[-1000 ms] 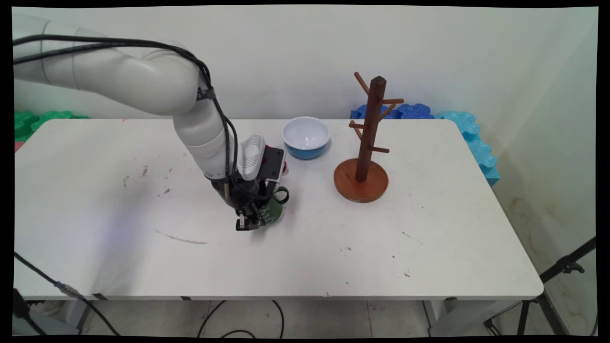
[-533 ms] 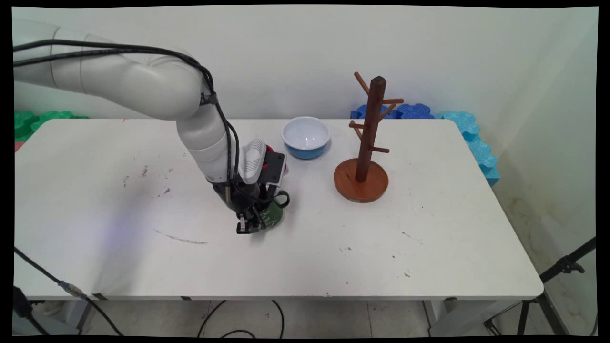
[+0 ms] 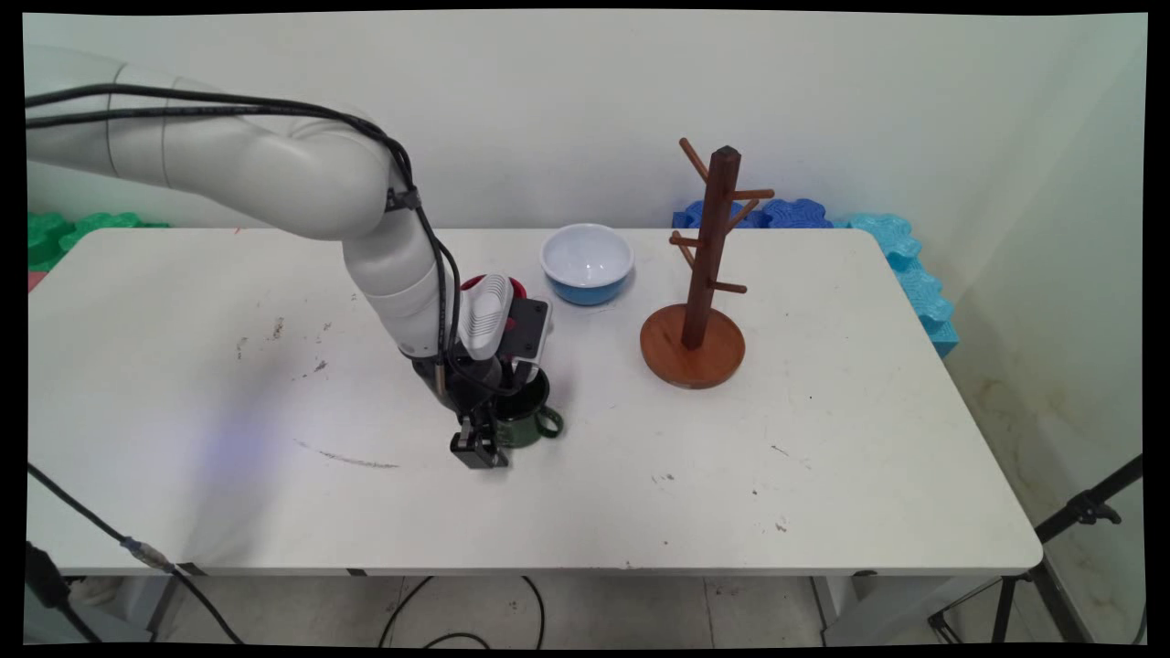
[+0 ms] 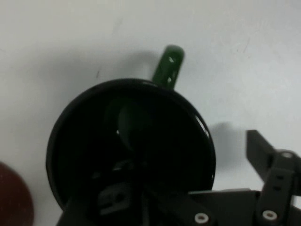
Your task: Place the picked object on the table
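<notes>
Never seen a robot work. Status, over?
Gripper open, straddling mug wall. Mug upright on table. Bowl and rack stand apart.

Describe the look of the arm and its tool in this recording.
The arm is glossy white, made of rounded tubular links, with black cables draped along it. A ribbed white module and a flat black plate sit at the wrist. The tool is black, with a bolted linkage and two fingers.

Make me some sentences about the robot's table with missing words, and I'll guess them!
1. The mug at the tool is dark ____.
2. The bowl is white inside and ____ outside.
3. The mug stands ____ on the table, with its opening facing up.
4. The wooden rack has ____ mugs hanging on it.

Missing words: green; blue; upright; no
</notes>
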Robot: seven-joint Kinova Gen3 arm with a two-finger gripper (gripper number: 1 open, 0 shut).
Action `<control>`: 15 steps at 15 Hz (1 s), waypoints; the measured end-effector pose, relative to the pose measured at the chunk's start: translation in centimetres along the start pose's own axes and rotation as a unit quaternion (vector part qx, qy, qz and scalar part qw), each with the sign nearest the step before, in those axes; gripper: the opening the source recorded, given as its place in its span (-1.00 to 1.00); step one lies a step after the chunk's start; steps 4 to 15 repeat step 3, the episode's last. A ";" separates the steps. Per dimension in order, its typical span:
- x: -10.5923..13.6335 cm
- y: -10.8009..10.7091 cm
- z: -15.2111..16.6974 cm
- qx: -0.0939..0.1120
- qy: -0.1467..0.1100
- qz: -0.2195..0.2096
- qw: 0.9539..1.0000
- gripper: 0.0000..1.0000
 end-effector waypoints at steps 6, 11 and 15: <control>0.2 0.2 -0.2 -0.001 0.017 0.000 1.000 1.00; 0.2 0.2 -0.2 -0.001 0.017 0.000 1.000 1.00; 0.2 0.2 -0.2 -0.001 0.017 0.000 1.000 1.00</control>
